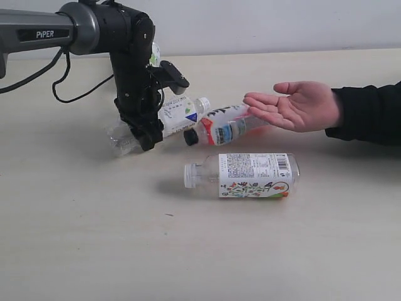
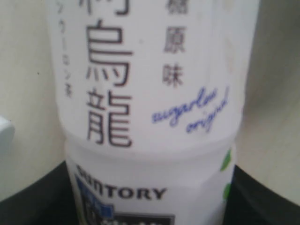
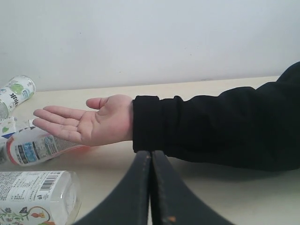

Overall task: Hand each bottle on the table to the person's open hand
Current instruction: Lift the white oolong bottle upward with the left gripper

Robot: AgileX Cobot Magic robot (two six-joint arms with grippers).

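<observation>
Cream table (image 1: 94, 238) — left tool (image 1: 144, 130) straddles white-label bottle (image 1: 178, 116), grip unclear.

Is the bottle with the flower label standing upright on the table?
No, the flower-label bottle lies flat on its side on the table.

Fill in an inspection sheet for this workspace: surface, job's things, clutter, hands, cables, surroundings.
Surface: pale wood-grain table, a few dark specks.
Job's things: white-labelled bottle, black-capped bottle and floral bottle lying down; green-labelled bottle farther back; person's open hand palm up beside the black-capped bottle's base.
Clutter: nothing seen.
Hands: left hand straddles the white-labelled bottle, grip unclear; right hand shut, empty.
Cables: black cable loops from the left arm over the table.
Surroundings: plain pale wall.
</observation>
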